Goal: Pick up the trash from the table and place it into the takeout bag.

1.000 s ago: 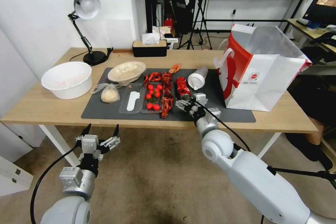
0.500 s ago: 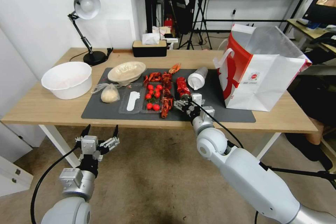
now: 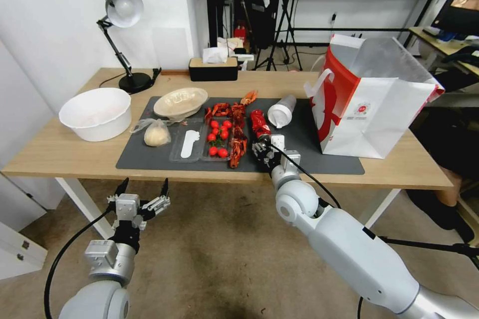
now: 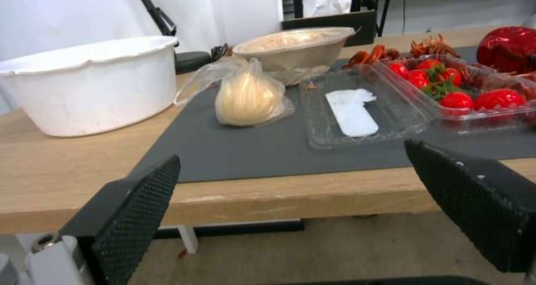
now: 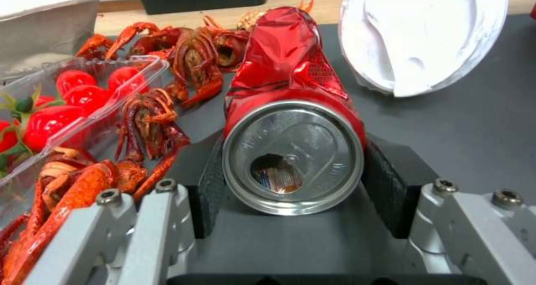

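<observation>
The crushed red drink can (image 3: 259,123) lies on the dark mat (image 3: 309,159) of the table (image 3: 60,152). My right gripper (image 3: 260,145) has its pads pressed on both sides of the can (image 5: 293,109) near its silver lid. A white paper cup (image 3: 281,111) lies just beyond. The takeout bag (image 3: 369,104) stands open at the right. A beige bowl (image 3: 180,101) and a clear bag with a pale lump (image 3: 156,134) sit on the mat's left. My left gripper (image 3: 142,190) hangs open in front of the table's front edge.
A clear tray of tomatoes (image 3: 219,137) and red crayfish shells (image 3: 238,134) lie left of the can. A large white tub (image 3: 96,113), a desk lamp (image 3: 122,25) and a tissue box (image 3: 213,67) stand at the left and back. A person's legs show at the far right.
My right gripper moved forward and left along the mat until its fingers flanked the can, then narrowed onto it. The left arm has stayed put.
</observation>
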You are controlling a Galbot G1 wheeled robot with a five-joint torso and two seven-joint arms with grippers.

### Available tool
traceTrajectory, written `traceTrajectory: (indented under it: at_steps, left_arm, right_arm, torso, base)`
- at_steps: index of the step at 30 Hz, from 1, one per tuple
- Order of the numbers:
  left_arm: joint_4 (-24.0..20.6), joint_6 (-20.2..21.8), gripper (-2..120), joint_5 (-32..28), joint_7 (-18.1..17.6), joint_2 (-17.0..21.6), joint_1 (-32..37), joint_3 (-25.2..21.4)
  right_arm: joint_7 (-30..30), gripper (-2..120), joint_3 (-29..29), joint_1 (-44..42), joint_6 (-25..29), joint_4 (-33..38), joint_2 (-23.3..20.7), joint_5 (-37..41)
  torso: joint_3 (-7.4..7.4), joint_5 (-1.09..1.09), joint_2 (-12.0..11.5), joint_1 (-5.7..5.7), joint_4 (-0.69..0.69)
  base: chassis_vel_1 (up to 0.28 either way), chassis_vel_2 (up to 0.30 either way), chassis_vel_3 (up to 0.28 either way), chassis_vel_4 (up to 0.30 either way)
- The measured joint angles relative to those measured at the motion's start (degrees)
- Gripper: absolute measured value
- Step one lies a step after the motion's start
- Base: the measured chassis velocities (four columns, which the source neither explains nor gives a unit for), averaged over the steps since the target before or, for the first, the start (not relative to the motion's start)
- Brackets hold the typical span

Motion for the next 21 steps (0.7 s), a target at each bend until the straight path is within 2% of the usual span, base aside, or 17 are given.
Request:
traceTrajectory:
  at_steps: [6, 10, 13, 14, 17, 18, 19, 21]
  left_arm:
    - [0.09, -0.07, 100, 0.0, 0.0, -0.05, 0.0, 0.04]
    - [0.09, -0.09, 100, 0.05, 0.0, -0.07, -0.03, 0.11]
    - [0.09, -0.1, 100, 0.16, 0.0, -0.09, -0.01, 0.24]
    - [0.09, -0.1, 100, 0.16, 0.0, -0.09, -0.01, 0.24]
    - [0.03, -0.1, 100, 0.33, 0.02, -0.12, 0.0, 0.44]
    - [0.03, -0.1, 100, 0.33, 0.02, -0.12, 0.0, 0.44]
    - [0.02, -0.1, 100, 0.47, 0.03, -0.17, -0.01, 0.57]
    - [0.02, -0.1, 100, 0.62, 0.05, -0.25, -0.01, 0.7]
  right_arm:
    - [-0.26, 52, 0.62, -0.59, 0.46, 1.26, -0.3, -0.09]
    - [-3.36, 52, 2.81, -1.55, 3.22, 5.16, -1.31, -0.43]
    - [-7.43, 52, 7.51, -2.63, 5.29, 11.63, -3.57, -0.59]
    - [-7.43, 52, 7.51, -2.63, 5.29, 11.63, -3.57, -0.59]
    - [-10.03, 52, 13.44, -2.82, 5.55, 16.97, -6.37, -0.38]
    - [-10.03, 52, 13.44, -2.82, 5.55, 16.97, -6.37, -0.38]
    - [-10.47, 52, 17.31, -2.68, 5.15, 19.6, -8.4, 0.61]
    - [-9.63, 52, 20.92, -2.19, 4.22, 22.1, -10.92, 2.73]
  torso:
    - [0.01, 0.0, 0.0, 0.0, -0.01]
    - [0.0, 0.01, 0.0, 0.0, 0.0]
    - [0.01, 0.02, 0.0, 0.0, 0.0]
    - [0.01, 0.02, 0.0, 0.0, 0.0]
    - [0.0, 0.0, 0.0, 0.0, -0.01]
    - [0.0, 0.0, 0.0, 0.0, -0.01]
    - [0.0, 0.01, 0.0, 0.0, 0.0]
    - [0.0, 0.01, 0.0, 0.0, -0.02]
  base:
    - [0.0, 0.0, 0.0, 0.0]
    - [0.0, 0.0, 0.0, 0.0]
    - [0.0, 0.0, 0.0, 0.0]
    - [0.0, 0.0, 0.0, 0.0]
    - [0.0, 0.0, 0.0, 0.0]
    - [0.0, 0.0, 0.0, 0.0]
    - [0.0, 0.0, 0.0, 0.0]
    - [0.0, 0.0, 0.0, 0.0]
